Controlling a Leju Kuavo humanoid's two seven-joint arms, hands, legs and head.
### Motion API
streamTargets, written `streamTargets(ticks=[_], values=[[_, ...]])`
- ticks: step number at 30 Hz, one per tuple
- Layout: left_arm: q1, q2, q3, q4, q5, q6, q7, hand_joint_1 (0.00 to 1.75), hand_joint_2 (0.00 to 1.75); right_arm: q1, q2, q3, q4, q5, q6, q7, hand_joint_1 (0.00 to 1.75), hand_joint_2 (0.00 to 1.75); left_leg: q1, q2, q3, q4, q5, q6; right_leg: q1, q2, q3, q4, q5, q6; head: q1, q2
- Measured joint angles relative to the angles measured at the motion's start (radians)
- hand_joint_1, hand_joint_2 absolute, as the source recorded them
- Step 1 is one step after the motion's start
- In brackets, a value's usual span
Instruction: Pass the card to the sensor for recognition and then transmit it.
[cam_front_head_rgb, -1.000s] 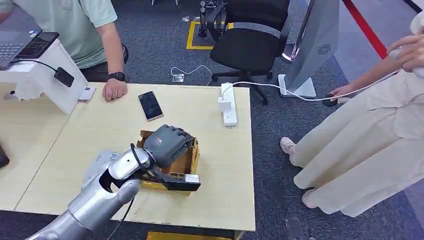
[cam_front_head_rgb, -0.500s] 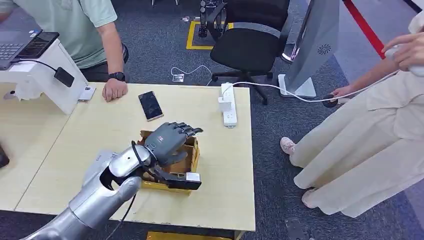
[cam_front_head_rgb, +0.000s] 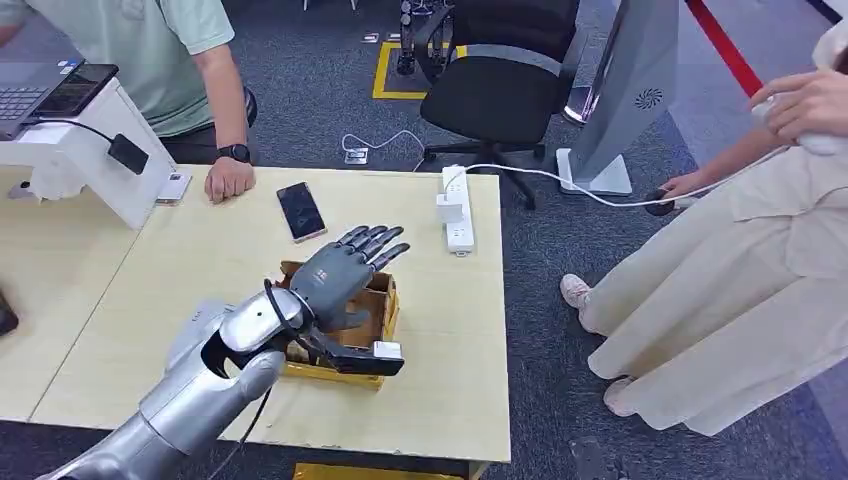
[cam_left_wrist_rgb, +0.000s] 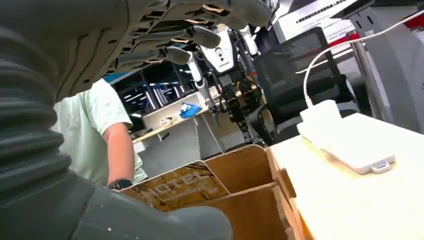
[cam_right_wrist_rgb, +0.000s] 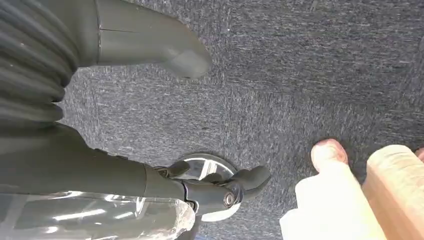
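Observation:
My left hand (cam_front_head_rgb: 340, 268) hovers over an open cardboard box (cam_front_head_rgb: 384, 318) near the table's front edge. Its fingers (cam_front_head_rgb: 378, 240) are stretched out and spread, and hold nothing. In the left wrist view the fingers (cam_left_wrist_rgb: 200, 36) reach out above the box (cam_left_wrist_rgb: 250, 200). A brown panel printed "MOTEL" (cam_left_wrist_rgb: 175, 186) lies inside; I cannot tell whether it is a card or a flap. A white stand (cam_front_head_rgb: 95, 150) with a small black corded device (cam_front_head_rgb: 128, 153) sits at the table's far left. My right hand (cam_right_wrist_rgb: 105, 100) hangs over the carpet, thumb and fingers apart, with nothing in it.
A seated person rests a hand (cam_front_head_rgb: 229, 180) on the far table edge beside a small flat card-like item (cam_front_head_rgb: 173, 187). A phone (cam_front_head_rgb: 301, 210) and a white power strip (cam_front_head_rgb: 456, 208) lie on the table. A second person (cam_front_head_rgb: 740, 270) stands at the right. A black office chair (cam_front_head_rgb: 500, 80) stands behind the table.
My left hand's fingers were curled over the box a second ago. They have uncurled and now point spread toward the far side. The arm has barely shifted.

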Motion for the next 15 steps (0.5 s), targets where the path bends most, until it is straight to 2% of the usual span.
streamTargets(ticks=[15], values=[[-0.026,0.0,-0.016,0.048,-0.025,0.003,0.018,0.0,1.75,0.003,0.0,0.0,0.008,0.001,0.0,0.0,0.0,1.75,0.0,0.0,0.0,0.0,0.0,0.0,0.0,0.0,0.0,0.0,0.0,0.0,0.0,0.0]])
